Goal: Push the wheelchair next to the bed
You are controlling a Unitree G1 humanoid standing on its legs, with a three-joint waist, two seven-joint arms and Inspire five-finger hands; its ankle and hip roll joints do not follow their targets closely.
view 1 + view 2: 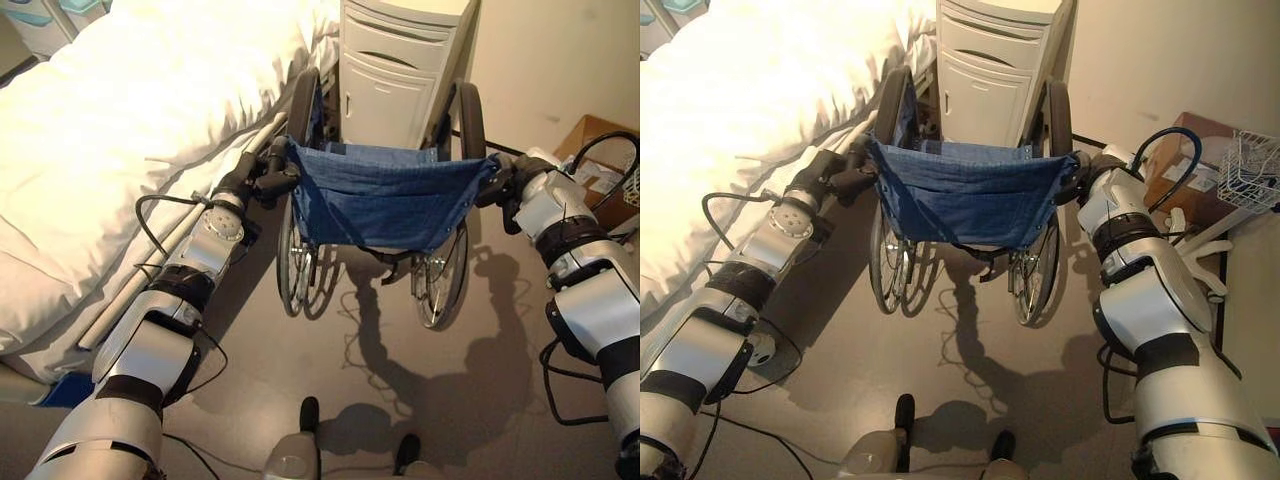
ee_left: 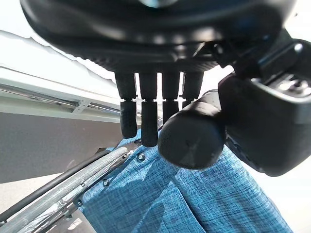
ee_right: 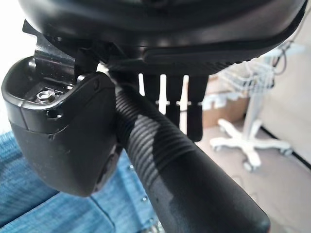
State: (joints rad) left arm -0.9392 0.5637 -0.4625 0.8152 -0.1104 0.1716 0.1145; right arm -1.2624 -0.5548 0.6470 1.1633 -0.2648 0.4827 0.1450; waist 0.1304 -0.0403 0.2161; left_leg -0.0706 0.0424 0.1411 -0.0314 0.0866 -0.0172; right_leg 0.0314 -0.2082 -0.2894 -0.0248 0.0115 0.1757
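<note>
My left hand (image 1: 262,181) was curled round the black ribbed left push handle (image 2: 192,135), and my right hand (image 1: 505,183) round the right one (image 3: 184,170). Between them hung the blue fabric-backed wheelchair (image 1: 380,195), just beside the white-quilted bed (image 1: 130,130) past my left hand, facing a cream bedside cabinet (image 1: 395,60).

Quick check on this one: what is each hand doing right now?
Left hand: shut on the wheelchair's left push handle.
Right hand: shut on the right push handle.
</note>
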